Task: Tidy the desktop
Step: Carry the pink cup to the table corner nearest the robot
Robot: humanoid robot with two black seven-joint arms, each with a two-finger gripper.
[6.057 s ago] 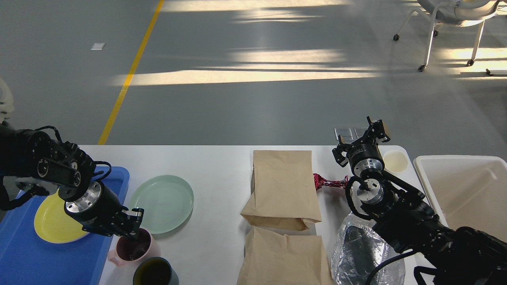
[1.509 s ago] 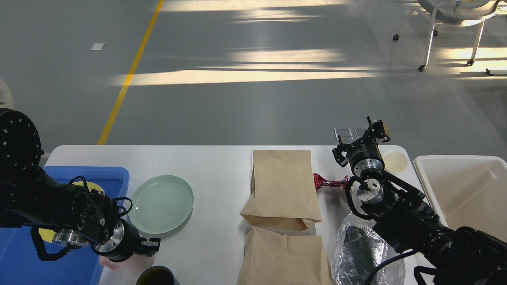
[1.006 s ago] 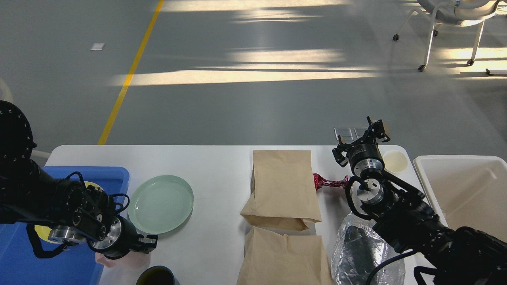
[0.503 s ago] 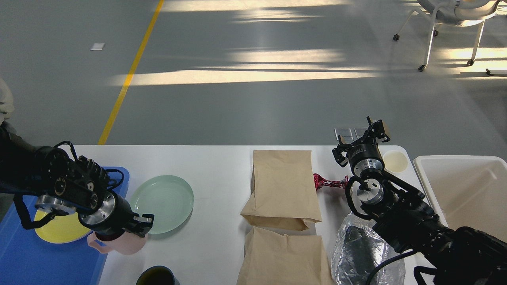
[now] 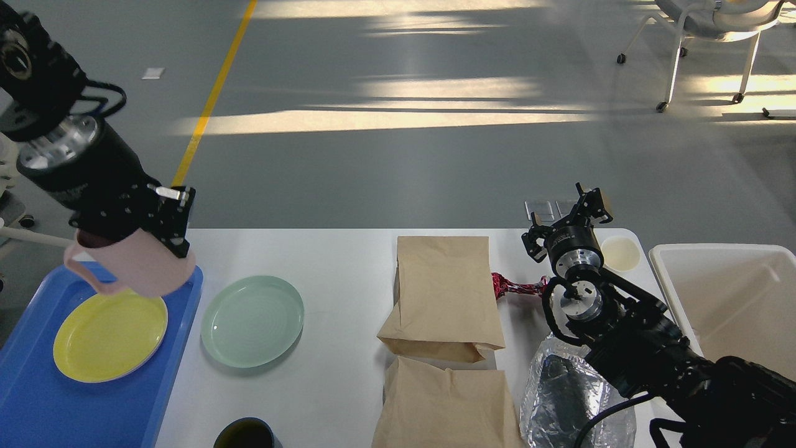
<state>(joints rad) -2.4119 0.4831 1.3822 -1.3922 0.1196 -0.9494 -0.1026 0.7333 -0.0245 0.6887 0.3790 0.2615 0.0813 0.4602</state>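
A large flat white rectangular tabletop (image 5: 336, 255) with rounded corners spans the lower half of the head view, with grey floor beyond it.

At the left edge sits a blue rimmed plastic tray (image 5: 37, 404). A round yellow plate (image 5: 111, 336) lies flat inside it. Above the tray's far right corner, the left gripper (image 5: 163, 233) holds a pale pink mug (image 5: 134, 270) in the air, its jaws pinching the mug's rim. The mug's handle points left, and its inside is hidden from view.

Just right of the tray, a round pale green plate (image 5: 252, 321) lies flat on the tabletop, nothing on it. At the bottom edge, near that plate, the rim of a dark green cup (image 5: 244, 433) shows; its inside is dark and the contents cannot be told.

In the middle lie two flat brown paper bags, one farther back (image 5: 444, 292) and one nearer (image 5: 448, 404), the two close together. A crumpled red wrapper (image 5: 513, 286) lies just right of the far bag.

The right gripper (image 5: 591, 205) is raised over the far right corner of the tabletop, its jaws wide open and holding nothing. Beside it lies a small round cream lid (image 5: 620, 254). Under the right arm is a crinkled clear plastic bag (image 5: 559, 392) with something dark inside.

Off the right end stands a deep off-white plastic bin (image 5: 734, 298); the visible interior looks bare.
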